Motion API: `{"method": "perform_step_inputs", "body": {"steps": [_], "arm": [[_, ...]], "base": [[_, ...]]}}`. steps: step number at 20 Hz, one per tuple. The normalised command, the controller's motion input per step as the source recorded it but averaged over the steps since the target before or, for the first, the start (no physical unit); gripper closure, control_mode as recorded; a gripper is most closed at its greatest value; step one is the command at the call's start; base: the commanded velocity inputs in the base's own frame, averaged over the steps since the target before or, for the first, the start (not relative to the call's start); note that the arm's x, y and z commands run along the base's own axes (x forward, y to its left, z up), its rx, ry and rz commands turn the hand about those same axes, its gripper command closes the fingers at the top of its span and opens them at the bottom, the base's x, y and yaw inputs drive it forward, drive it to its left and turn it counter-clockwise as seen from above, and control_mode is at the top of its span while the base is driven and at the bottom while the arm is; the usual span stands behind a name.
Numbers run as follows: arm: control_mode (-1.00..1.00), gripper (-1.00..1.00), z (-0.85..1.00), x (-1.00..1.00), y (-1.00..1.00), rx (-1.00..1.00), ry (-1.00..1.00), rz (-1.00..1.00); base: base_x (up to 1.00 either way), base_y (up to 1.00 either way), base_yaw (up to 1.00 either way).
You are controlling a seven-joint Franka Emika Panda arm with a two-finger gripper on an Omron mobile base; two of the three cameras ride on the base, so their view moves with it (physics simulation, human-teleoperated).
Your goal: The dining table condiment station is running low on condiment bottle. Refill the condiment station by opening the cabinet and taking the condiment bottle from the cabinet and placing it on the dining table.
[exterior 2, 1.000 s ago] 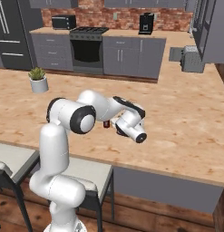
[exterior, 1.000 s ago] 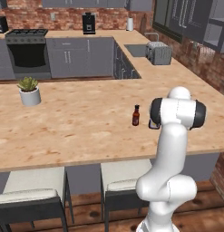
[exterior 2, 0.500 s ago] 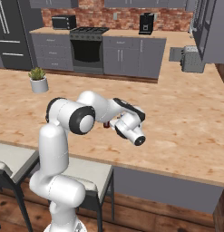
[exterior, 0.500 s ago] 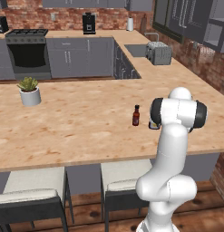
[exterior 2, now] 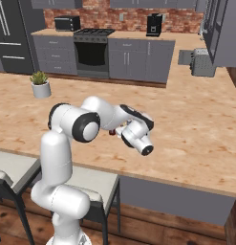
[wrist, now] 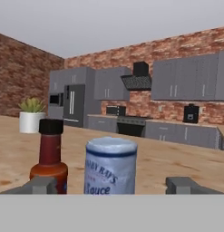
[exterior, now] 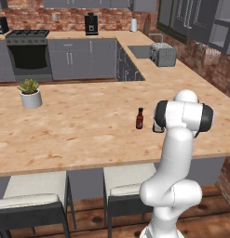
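Hand view: condiment bottle [wrist: 109, 166] standing upright on dining table [wrist: 177, 163], dead centre between wide-spread fingertips of gripper [wrist: 111, 185], untouched; slimmer red-brown bottle [wrist: 50, 156] just beside, left.

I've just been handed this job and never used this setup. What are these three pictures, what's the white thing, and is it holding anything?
The white thing is a jointed robot arm with a two-finger gripper. Two pictures come from cameras on its base, behind it to the left and right, looking over a long beige mottled counter, the dining table. The third comes from a camera on the hand, looking along the fingers. On the counter stand a small potted plant, a slim red-brown bottle with a black cap, and a sauce bottle with a bluish cap and cream label. That one stands between the open fingers; nothing is held.
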Motion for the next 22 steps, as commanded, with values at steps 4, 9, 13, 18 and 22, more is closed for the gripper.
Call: {"method": "perform_step_inputs", "body": {"steps": [4,9,13,18,22], "arm": [[-1.0,-1.0,0.01,-0.15,0.0,0.0,0.0,0.0],[-1.0,-1.0,0.32,-0.2,0.0,0.0,0.0,0.01],[-1.0,-1.0,0.8,-0.22,0.0,0.0,0.0,0.03],[-1.0,-1.0,0.75,-0.31,0.0,0.0,0.0,0.07],[-1.0,-1.0,0.61,-0.65,0.03,-0.05,0.0,0.12]], "base": [[0.0,0.0,0.0],[0.0,0.0,0.0],[0.0,0.0,0.0],[0.0,0.0,0.0],[0.0,0.0,0.0]]}}
